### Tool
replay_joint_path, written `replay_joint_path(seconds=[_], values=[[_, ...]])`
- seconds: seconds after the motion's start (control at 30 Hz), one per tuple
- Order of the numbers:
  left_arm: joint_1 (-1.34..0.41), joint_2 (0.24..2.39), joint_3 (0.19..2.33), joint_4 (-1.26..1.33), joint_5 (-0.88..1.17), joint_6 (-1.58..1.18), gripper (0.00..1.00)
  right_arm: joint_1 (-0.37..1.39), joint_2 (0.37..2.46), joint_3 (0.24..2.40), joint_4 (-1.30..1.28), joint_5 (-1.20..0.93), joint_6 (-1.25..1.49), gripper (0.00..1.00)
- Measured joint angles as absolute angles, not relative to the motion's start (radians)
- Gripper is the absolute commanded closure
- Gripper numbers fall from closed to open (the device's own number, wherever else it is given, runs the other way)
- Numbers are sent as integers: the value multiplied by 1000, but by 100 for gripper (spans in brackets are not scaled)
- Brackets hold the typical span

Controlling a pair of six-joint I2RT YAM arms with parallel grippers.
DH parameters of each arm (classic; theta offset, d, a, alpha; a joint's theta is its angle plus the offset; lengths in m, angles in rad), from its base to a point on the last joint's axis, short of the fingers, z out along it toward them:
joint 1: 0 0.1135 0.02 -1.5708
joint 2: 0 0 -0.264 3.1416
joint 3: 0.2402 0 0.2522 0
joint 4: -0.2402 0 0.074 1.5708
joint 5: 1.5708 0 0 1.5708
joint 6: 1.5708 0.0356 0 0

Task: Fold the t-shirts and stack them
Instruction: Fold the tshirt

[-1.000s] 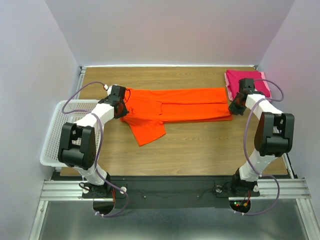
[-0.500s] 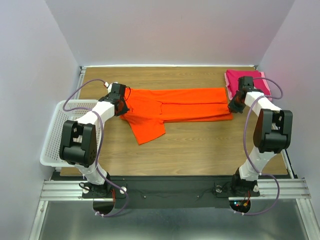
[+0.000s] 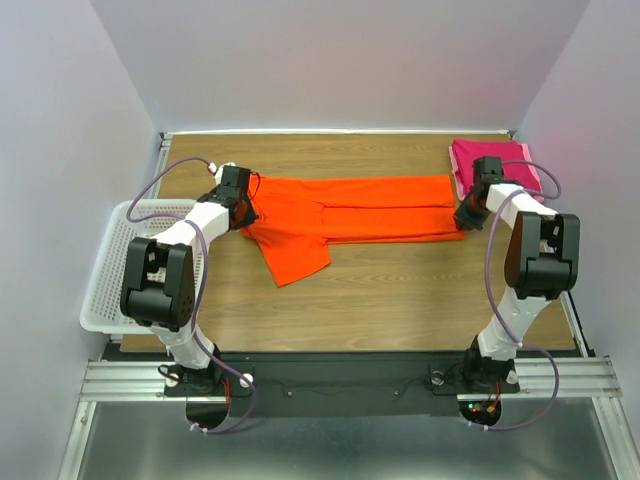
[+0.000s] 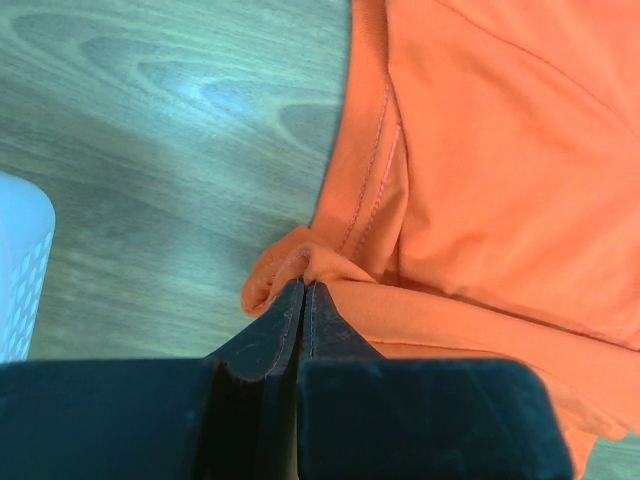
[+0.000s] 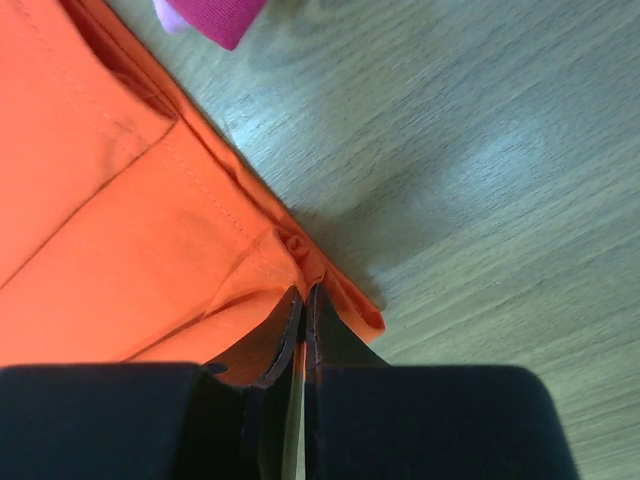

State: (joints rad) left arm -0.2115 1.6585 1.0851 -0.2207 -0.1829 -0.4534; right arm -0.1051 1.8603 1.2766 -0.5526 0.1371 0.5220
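Lying stretched along the far half of the table (image 3: 400, 300), the orange t-shirt (image 3: 360, 208) is being pinched at both ends. Its left end is being clamped by the left gripper (image 4: 303, 292), with a small bunched fold being squeezed between the closed jaws. Its right hem corner is being gripped by the right gripper (image 5: 304, 293), likewise clenched on the cloth. The magenta t-shirt (image 3: 468, 160) is being seen folded at the far right corner. The white basket (image 3: 105, 280) is sitting at the table's left edge, partly overhanging it, only its lattice floor showing.
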Motion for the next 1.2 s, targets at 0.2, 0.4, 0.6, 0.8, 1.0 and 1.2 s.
replay_joint_path(seconds=[0.2,0.4,0.6,0.8,1.0,1.2], values=[[-211,1659,1085,-200,-175,-456,43,-105,1864,1280,-549,122,522,51],[-208,1536,1047,-189,-146,-469,28,-91,1739,1272,-548,49,506,36],[-244,1240,910,-175,-128,-499,28,41,1509,1206,-501,-37,514,40],[-410,1198,723,-205,-93,-564,31,312,1520,1116,-395,-145,574,50],[-464,1235,642,-250,-78,-627,34,479,1664,1109,-315,-216,634,63],[-479,1285,622,-206,-67,-656,36,572,1791,1149,-265,-236,664,64]])
